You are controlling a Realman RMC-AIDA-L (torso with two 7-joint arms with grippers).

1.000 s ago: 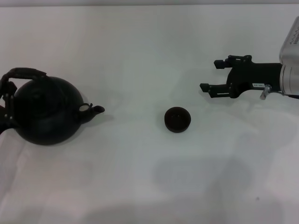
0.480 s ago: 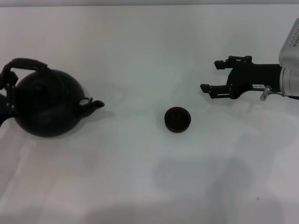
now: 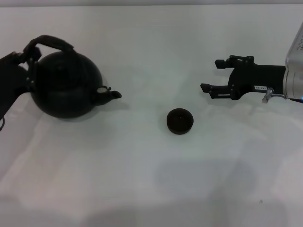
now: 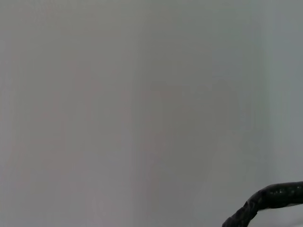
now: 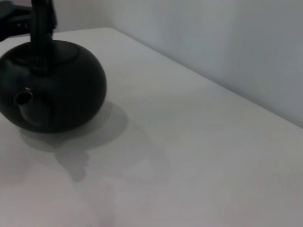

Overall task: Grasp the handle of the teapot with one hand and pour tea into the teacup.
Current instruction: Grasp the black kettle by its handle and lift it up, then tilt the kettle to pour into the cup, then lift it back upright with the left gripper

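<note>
Teapot (image 3: 66,87) sits at the frame's left, spout toward the centre, the left gripper (image 3: 29,59) clamped on its handle (image 3: 49,41) (fingers mostly hidden). Teacup (image 3: 180,120) stands centre on the table (image 3: 142,179). Right gripper (image 3: 211,75) hovers upper right, fingers apart.

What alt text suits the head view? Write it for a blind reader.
The left claw holds the handle of the teapot, its spout toward the teacup on the white table. The right claw is open beyond the cup.
</note>
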